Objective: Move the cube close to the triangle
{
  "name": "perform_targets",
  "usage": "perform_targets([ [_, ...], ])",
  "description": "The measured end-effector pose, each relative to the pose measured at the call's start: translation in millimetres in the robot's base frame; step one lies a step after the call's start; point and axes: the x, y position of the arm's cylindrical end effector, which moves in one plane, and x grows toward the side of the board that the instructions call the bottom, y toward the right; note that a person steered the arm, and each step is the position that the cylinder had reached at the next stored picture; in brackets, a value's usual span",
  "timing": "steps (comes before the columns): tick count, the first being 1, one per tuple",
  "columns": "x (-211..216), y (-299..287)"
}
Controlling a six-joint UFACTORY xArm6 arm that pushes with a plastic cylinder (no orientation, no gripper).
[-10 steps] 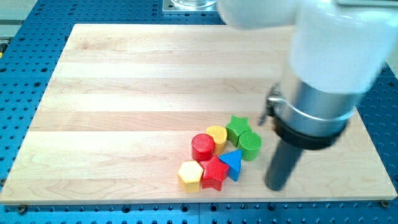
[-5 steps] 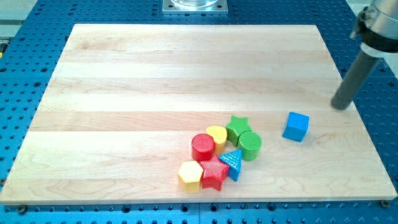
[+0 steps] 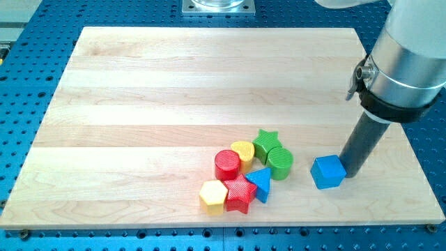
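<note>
My tip [image 3: 350, 173] stood on the wooden surface [image 3: 139, 90], pressed against the blue cube [image 3: 328, 171] on the view's right side of it; being a plain rod, the tool held nothing. The cube lay to the view's right of the blue triangle [image 3: 260, 183], near but apart, and the green cylinder [image 3: 280, 162] sat just above the triangle.

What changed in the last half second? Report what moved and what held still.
The blue cube slid toward the view's bottom-left, closer to the blue triangle. My tip came down from the view's right edge and now sits at the cube's right side, apparently touching it. The cluster stayed put: red cylinder, yellow block, green star, green cylinder, red star and yellow hexagon.
</note>
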Motion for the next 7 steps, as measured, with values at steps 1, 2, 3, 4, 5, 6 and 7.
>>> perform_targets([
  [1, 8.7, -0.8],
  [2, 10.2, -23.9],
  [3, 9.5, -61.1],
  [4, 9.5, -94.9],
  [5, 9.5, -114.6],
  [6, 9.5, -119.3],
  [7, 9.5, -115.3],
])
